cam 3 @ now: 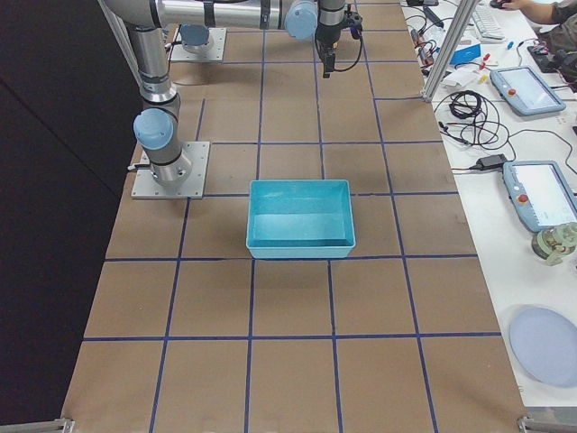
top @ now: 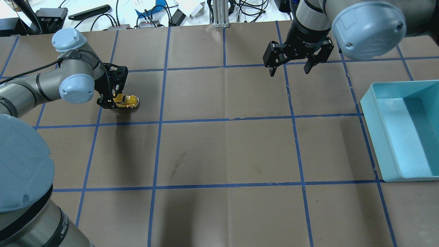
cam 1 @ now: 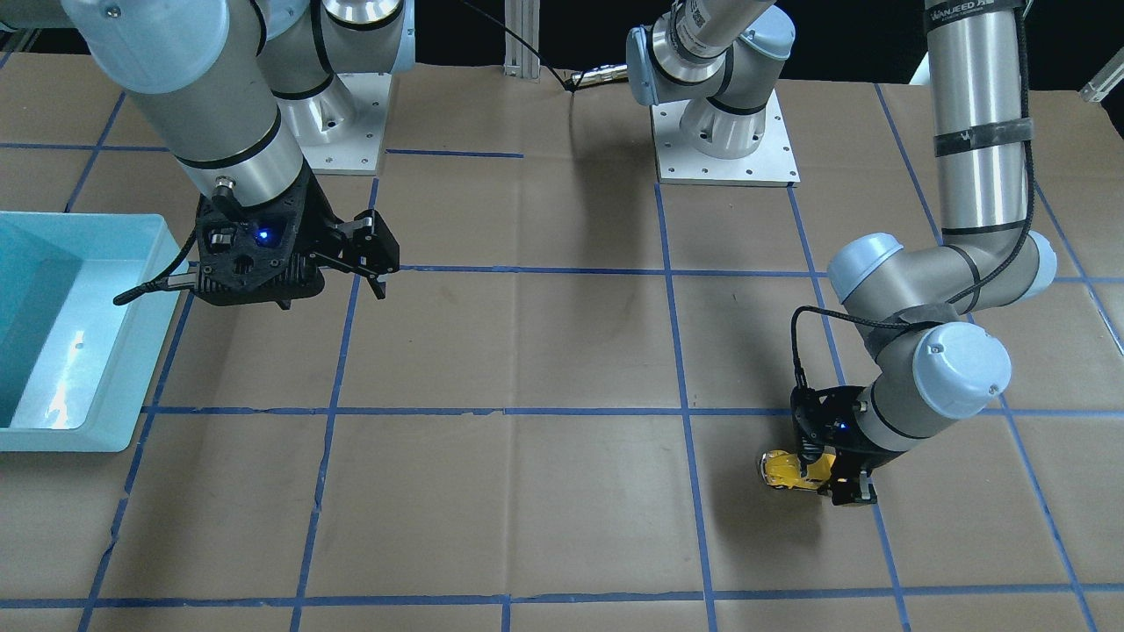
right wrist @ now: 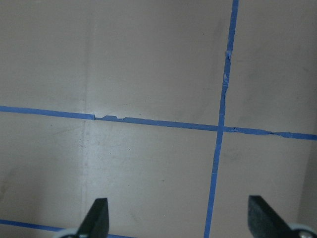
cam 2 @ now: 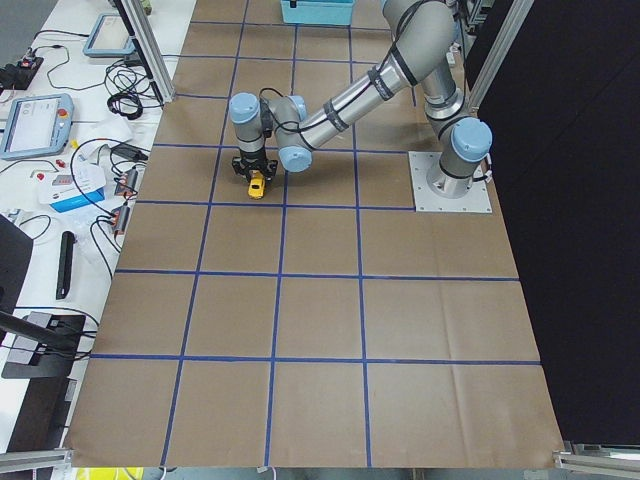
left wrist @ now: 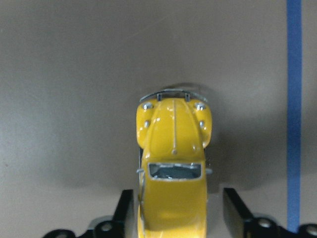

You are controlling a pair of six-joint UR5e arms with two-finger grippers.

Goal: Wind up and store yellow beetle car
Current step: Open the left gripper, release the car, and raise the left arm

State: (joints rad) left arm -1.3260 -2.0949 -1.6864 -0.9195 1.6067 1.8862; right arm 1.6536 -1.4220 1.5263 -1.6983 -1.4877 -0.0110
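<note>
One yellow beetle car (left wrist: 173, 163) inside spread left claw (left wrist: 175, 194), right claw (top: 288, 72) spread, one bin (top: 373, 137)

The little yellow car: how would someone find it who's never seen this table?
On the brown table with blue tape squares, look away from the blue bin. The yellow beetle car sits between the left arm's black fingers, the only yellow thing there.

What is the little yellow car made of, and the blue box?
The yellow beetle car looks like painted metal or hard plastic; I cannot tell which. Its glossy body shows bright highlights, and its bumper looks silvery. The blue box looks like smooth moulded plastic: even colour, rounded corners, soft shine inside.
</note>
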